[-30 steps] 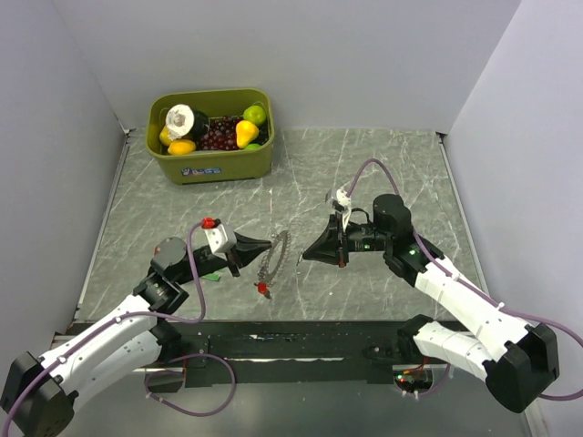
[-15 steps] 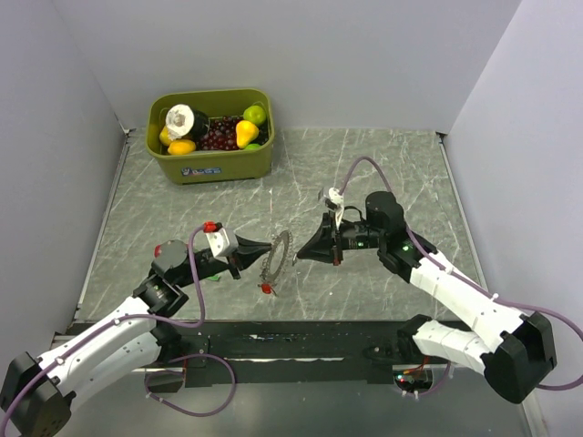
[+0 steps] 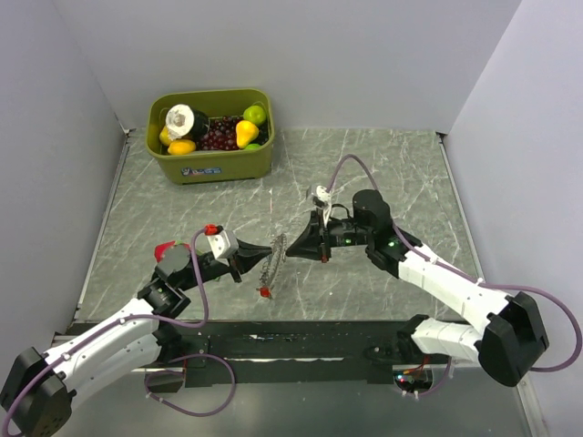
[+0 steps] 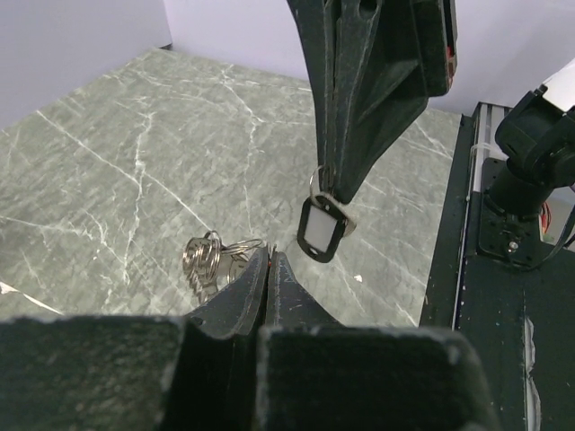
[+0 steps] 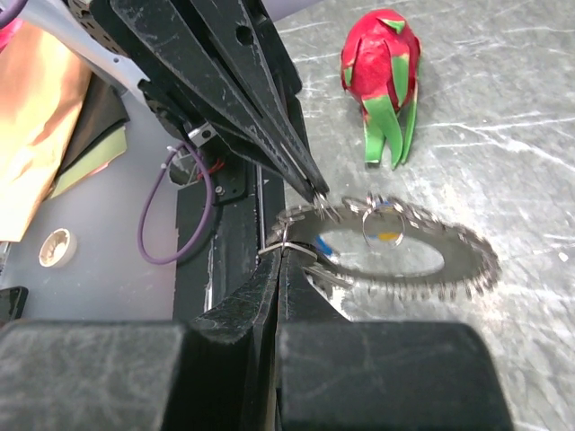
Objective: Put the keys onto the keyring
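1. A grey-green marbled desk [image 3: 383, 173] sits boxed in by plain pale walls [image 3: 301, 55] on three sides. A black rail [image 3: 301, 341] runs along its near edge, where the two arms are mounted.
2. A green bin [image 3: 219, 164] of toy fruit [image 3: 246, 132] stands in the far left corner, well apart from the work. The small label [image 3: 202, 170] on its front is too small to read.
3. The keyring [image 3: 268, 270] is at mid-desk, between the two arms. Its long axis runs from far to near and leans slightly leftward toward the near end, where a red key [image 3: 263, 291] hangs on it.
4. The left pincer [image 3: 270, 249] reaches in from the left, clenched, and grips the loop on its left side.
5. The right pincer [image 3: 286, 248] comes in from the right, its tip just beside the left one. It is clenched on the small ring of a black-headed key [image 4: 322, 233], which dangles below it with its pale face toward the left wrist camera.
6. In the right wrist view the loop spreads as a long oval across the marble. A red and green dragon fruit [image 5: 382, 76] lies on the desk beyond it.
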Robot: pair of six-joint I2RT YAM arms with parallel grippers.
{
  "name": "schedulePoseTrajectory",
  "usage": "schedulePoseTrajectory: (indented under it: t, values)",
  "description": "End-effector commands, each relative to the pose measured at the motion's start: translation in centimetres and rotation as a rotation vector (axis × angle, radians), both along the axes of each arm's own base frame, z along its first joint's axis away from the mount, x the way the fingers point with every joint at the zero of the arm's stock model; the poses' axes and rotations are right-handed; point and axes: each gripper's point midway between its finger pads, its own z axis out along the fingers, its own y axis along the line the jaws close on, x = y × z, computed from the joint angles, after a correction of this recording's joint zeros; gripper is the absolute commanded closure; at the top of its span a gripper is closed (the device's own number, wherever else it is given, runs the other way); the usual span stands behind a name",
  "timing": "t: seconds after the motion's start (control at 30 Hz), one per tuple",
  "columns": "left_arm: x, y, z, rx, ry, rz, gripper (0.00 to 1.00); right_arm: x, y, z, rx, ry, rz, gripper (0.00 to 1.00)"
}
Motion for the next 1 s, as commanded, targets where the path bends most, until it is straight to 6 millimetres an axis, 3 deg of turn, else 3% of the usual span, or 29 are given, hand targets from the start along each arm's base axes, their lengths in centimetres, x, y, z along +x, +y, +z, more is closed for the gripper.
schedulePoseTrajectory:
  t: [0.0, 0.57, 0.97]
  values:
    - [0.1, -0.1, 3.3, -0.096, -0.080, 0.005, 0.99, 0.7, 1.5, 3.3, 0.071, -0.094, 0.015, 1.00]
    - [0.0, 0.0, 2.9, -0.092, -0.073, 0.005, 0.99, 1.1, 3.0, 2.0, 0.053, -0.072, 0.030, 1.00]
    - [-0.3, 0.1, 2.9, -0.093, -0.081, -0.004, 0.99, 2.3, 3.0, 0.8, 0.018, -0.055, -0.030, 1.00]
